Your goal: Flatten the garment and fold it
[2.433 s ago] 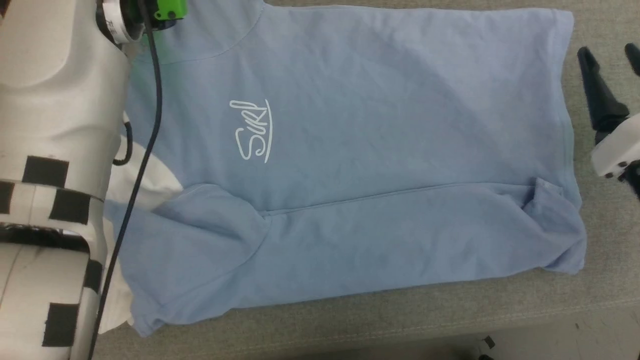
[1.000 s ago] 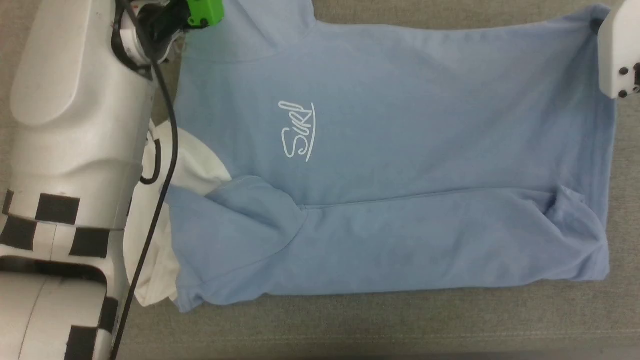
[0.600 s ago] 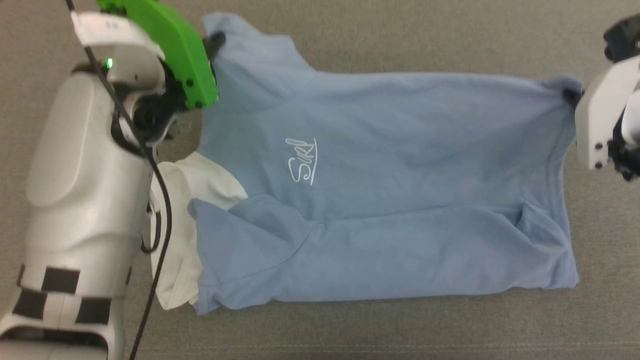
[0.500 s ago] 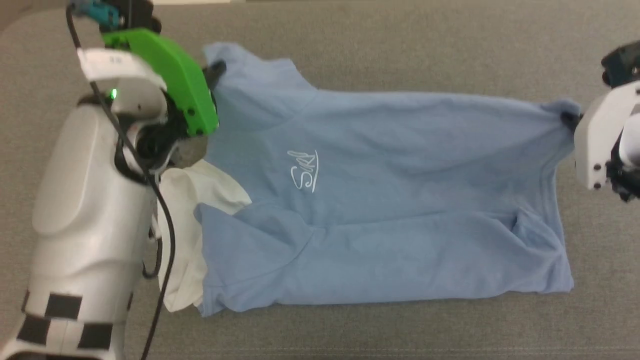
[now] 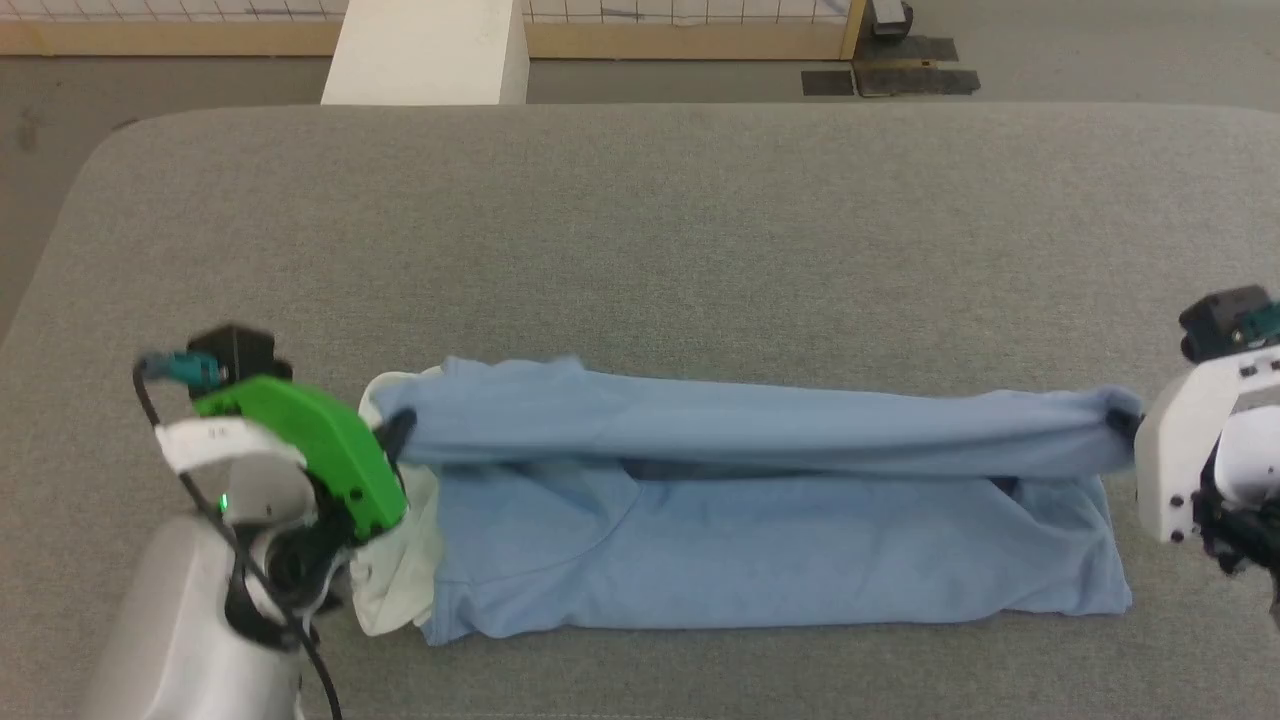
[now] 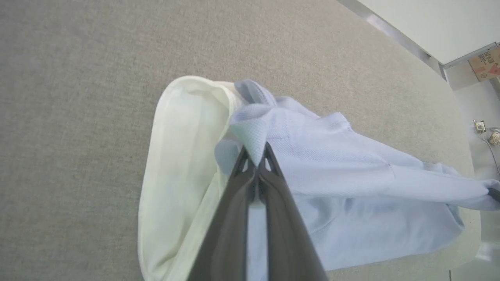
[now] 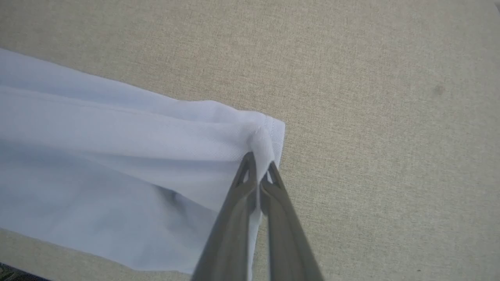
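The garment (image 5: 760, 560) has its far edge lifted now, over its near half on the grey tabletop (image 5: 640, 250) (it lay flat before). My left gripper (image 6: 256, 154) and right gripper (image 7: 259, 164) each pinch a corner. A white block (image 5: 425, 50) stands far behind.

The right end effector (image 5: 1127, 424) is cropped at the right edge.

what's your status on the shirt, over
Left gripper and right gripper shut on both shirt ends. Far edge lifted, stretched between them, near half on table. Nothing in the way.
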Motion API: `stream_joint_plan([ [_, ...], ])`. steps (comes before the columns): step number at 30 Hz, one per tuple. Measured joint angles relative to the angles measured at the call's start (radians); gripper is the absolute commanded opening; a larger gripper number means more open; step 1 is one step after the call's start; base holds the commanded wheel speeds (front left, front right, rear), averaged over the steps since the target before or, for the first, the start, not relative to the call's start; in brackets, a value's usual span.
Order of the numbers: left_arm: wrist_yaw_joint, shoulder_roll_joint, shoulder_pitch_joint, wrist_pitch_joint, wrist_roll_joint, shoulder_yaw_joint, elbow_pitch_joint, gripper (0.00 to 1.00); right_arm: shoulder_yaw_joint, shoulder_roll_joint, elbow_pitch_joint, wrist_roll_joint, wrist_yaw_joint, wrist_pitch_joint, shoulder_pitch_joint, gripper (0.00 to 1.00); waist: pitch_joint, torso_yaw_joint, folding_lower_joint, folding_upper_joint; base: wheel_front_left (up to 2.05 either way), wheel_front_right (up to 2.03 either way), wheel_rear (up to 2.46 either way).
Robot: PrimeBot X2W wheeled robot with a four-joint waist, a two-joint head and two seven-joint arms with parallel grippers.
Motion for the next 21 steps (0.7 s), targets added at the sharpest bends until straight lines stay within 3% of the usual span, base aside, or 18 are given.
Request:
stream_joint_plan([
  [8,0.043,-0.02,0.134,-0.012,-0.013,0.012,0.068,0.0,-0.006,0.041,0.044,-0.002,0.0,-0.021,0.082,0.0,0.007,0.0,0.0,0.0,0.0,0.0,0.0],
  [13,0.044,-0.039,0.145,-0.028,-0.03,0.016,0.143,0.0,-0.004,0.072,0.077,-0.012,0.0,-0.03,0.103,0.0,0.011,-0.006,0.0,0.0,0.0,0.0,0.0],
  [14,0.043,-0.045,0.145,-0.037,-0.039,0.019,0.151,0.14,-0.007,0.077,0.082,-0.014,0.0,-0.037,0.103,0.0,0.011,-0.008,0.0,0.0,0.0,0.0,0.0],
  [15,0.042,-0.047,0.144,-0.042,-0.039,0.018,0.156,1.0,-0.007,0.08,0.084,-0.018,0.0,-0.041,0.103,0.44,0.011,-0.009,0.0,0.0,0.0,0.0,0.0],
  [16,0.041,-0.047,0.143,-0.043,-0.039,0.018,0.162,1.0,-0.007,0.083,0.086,-0.021,0.0,-0.043,0.103,1.0,0.011,-0.01,0.0,0.0,0.0,0.0,0.0],
  [21,0.039,-0.033,0.133,-0.041,-0.037,0.017,0.165,1.0,-0.033,0.083,0.083,-0.017,0.0,-0.062,0.103,1.0,-0.006,-0.012,0.0,0.0,0.0,0.0,0.0],
])
